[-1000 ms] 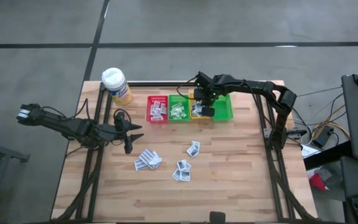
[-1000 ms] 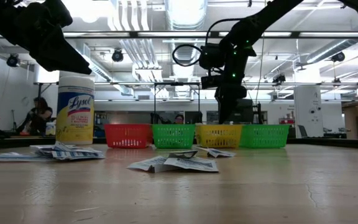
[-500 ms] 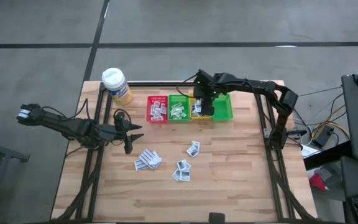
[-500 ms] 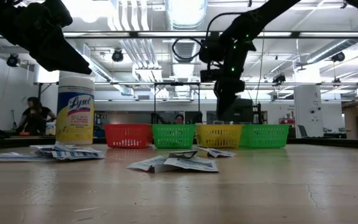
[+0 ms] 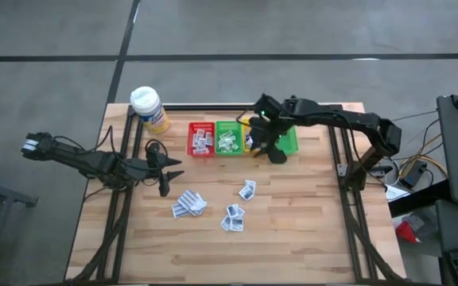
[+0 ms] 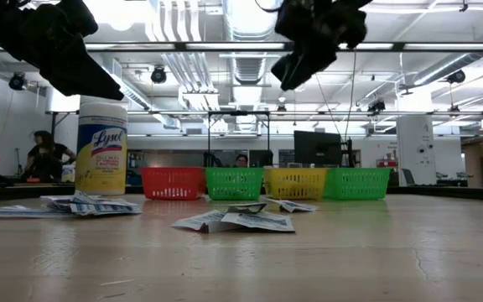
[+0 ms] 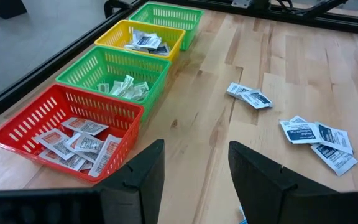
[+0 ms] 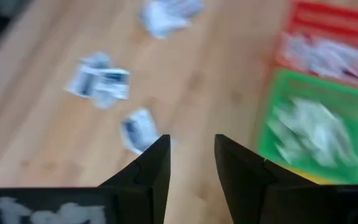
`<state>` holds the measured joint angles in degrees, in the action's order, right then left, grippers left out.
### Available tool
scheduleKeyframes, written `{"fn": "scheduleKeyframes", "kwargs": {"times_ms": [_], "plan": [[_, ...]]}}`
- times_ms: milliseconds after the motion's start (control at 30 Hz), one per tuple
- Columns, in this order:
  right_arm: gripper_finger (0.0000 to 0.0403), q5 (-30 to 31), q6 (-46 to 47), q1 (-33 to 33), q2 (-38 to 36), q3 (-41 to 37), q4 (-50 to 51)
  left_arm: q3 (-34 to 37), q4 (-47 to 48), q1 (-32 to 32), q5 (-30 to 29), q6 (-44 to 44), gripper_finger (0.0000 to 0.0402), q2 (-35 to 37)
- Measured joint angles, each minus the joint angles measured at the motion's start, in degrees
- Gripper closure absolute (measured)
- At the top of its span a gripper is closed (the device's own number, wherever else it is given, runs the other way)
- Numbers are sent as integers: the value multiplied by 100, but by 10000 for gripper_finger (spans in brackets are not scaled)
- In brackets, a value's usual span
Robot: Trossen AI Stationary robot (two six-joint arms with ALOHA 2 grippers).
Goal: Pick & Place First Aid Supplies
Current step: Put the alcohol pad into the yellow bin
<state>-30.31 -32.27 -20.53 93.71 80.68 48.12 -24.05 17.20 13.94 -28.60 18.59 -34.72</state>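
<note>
Right gripper (image 5: 275, 152) sits at the front edge of the bins (image 5: 242, 138), fingers apart and empty, turned toward loose packets (image 5: 234, 218) on the surface (image 5: 308, 230). Left wrist view: left gripper (image 7: 194, 171) waits wide, facing sorted packets (image 7: 79, 143).

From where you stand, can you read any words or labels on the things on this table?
"Lysol": on the yellow label of the white-capped bottle.
Loose sachets on the table: grey and blue print, too small to read.
Sachets in the red bin: print shows, too small to read.
Packets in the yellow bin: print too small to read.
No other readable text.
</note>
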Motion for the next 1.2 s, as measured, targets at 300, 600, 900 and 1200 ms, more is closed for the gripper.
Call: {"fn": "scheduleKeyframes", "kwargs": {"times_ms": [300, 600, 900, 1200], "plan": [[292, -21, -1032, 870, 154, -67, -118, 0, -3, 1, 0, -109, 229, 2], [298, 589, -1320, 1248, 805, 108, -384, 0, -5, 0, 0, -197, 229, 0], [271, 628, -1292, 1469, 1624, 453, -253, 0, -3, 0, 0, -197, 229, 0], [236, 658, -1300, 1655, 2407, 871, 356, 0, -3, 0, 0, -196, 229, 0]]}}
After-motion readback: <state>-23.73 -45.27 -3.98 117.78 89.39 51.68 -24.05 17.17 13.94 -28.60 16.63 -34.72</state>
